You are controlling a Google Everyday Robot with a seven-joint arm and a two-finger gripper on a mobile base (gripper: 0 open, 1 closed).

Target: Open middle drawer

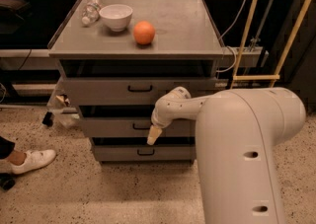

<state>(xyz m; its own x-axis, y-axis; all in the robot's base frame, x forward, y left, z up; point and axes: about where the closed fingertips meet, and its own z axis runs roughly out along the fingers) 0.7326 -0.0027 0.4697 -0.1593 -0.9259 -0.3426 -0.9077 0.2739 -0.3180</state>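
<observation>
A white shoe is resting on the speckled floor at far left. On the grey worktop, a clear bottle is lying near the back-left corner. A white bowl is sitting just beside it to the right, and an orange is sitting right of the bowl, closer to the front edge. Under the worktop three grey drawers are sitting one above another: the top drawer, the middle drawer and the bottom drawer. A dark gap is showing above the middle drawer's front. The claw is pointing down at the centre of that front, right by its black handle; I cannot tell whether it is wide or narrow. The white arm is filling the right side.
</observation>
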